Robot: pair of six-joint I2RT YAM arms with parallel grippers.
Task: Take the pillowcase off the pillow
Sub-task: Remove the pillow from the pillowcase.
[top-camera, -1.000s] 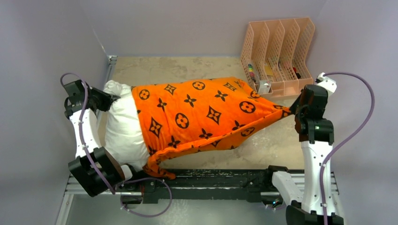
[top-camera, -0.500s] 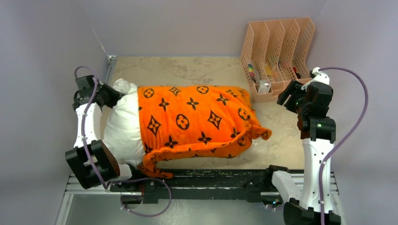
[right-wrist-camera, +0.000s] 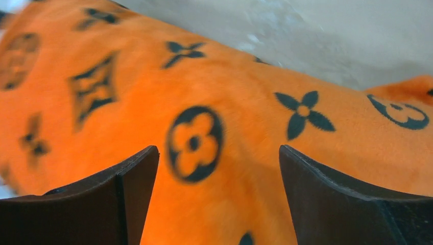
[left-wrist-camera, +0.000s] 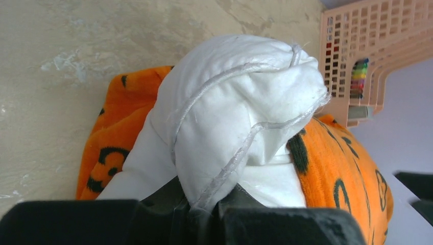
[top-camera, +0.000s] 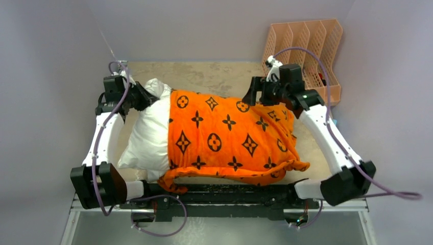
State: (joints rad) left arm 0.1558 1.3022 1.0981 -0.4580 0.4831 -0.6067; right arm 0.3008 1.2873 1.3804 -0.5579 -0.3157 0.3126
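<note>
Orange pillowcase point(top-camera: 230, 138) covers most of the pillow point(top-camera: 148, 135). We see the left gripper point(left-wrist-camera: 204, 206) pinching the pillow near the bench's point(top-camera: 204, 74) far-left corner and the right gripper point(right-wrist-camera: 218, 168) spread wide.

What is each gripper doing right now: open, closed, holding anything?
Left gripper: closed on a corner of the pillow.
Right gripper: open, holding nothing, over the pillowcase.
</note>
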